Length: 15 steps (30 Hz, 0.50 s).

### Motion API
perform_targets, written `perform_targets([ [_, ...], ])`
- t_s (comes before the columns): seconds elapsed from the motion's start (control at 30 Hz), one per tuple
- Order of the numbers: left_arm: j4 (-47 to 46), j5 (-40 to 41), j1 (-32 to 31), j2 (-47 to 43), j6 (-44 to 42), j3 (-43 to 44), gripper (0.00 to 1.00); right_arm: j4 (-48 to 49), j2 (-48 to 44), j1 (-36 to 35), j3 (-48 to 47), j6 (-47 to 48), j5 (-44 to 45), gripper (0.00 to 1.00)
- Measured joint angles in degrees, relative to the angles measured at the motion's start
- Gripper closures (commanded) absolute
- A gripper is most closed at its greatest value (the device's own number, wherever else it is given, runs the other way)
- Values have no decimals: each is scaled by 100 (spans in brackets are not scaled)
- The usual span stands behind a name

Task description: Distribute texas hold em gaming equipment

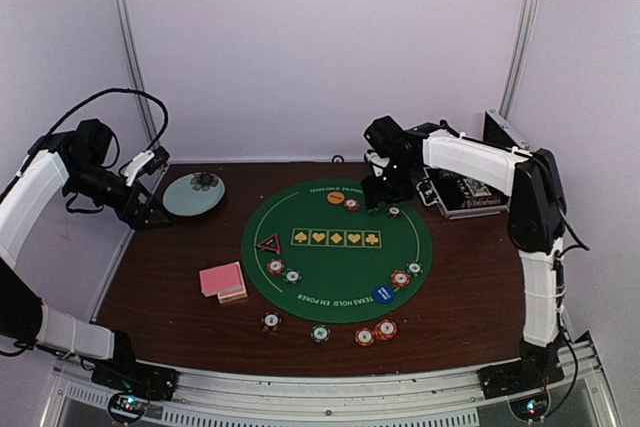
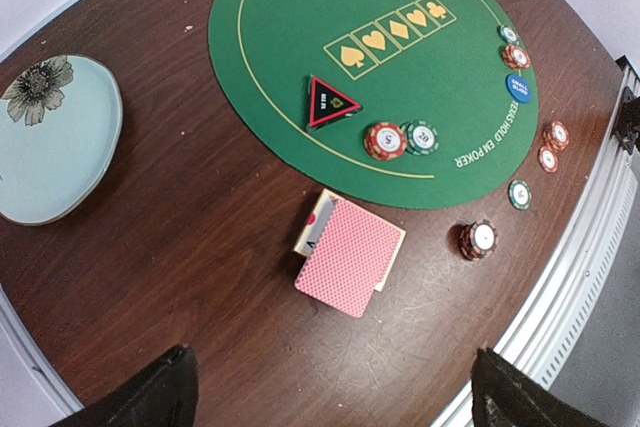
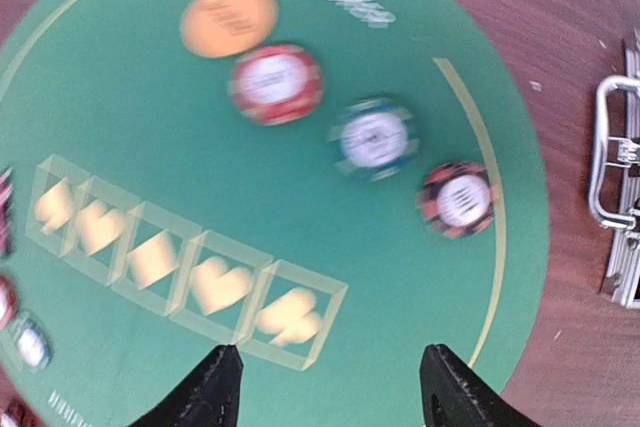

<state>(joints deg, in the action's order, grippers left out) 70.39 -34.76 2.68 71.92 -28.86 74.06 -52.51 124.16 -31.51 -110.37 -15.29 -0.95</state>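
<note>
On the far side of the green mat (image 3: 150,127), three small chips (image 3: 373,138) lie in a row. The right pincer (image 3: 330,367) hangs open above them, empty. The left pincer (image 2: 330,367) is open too. Chips look hard, light and slippery, so pinch one by its edges.

- Plain pale lilac walls (image 1: 320,47) fill the upper half, softly lit (an even, diffuse wash).
- Slim silver metal uprights (image 1: 131,47) stand upper left and upper right.
- A dark brown wooden table (image 1: 170,307) spans the lower half.
- A ribbed silver aluminium rail (image 1: 320,397) runs along the bottom edge.
</note>
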Motion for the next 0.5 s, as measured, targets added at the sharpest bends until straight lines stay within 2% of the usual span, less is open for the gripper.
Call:
perform_targets([
  [0.1,-2,4,0,-26,0,0,2,90,-651,-640,470,-48,15,26],
  [0.23,0,11,0,-52,0,0,2,142,-1040,-1722,780,-120,83,19],
  [0.4,0,13,0,-68,0,0,2,129,-898,-3040,796,-197,-144,13],
  [0.5,0,15,0,-68,0,0,2,0,-442,-3550,389,-186,-356,12],
])
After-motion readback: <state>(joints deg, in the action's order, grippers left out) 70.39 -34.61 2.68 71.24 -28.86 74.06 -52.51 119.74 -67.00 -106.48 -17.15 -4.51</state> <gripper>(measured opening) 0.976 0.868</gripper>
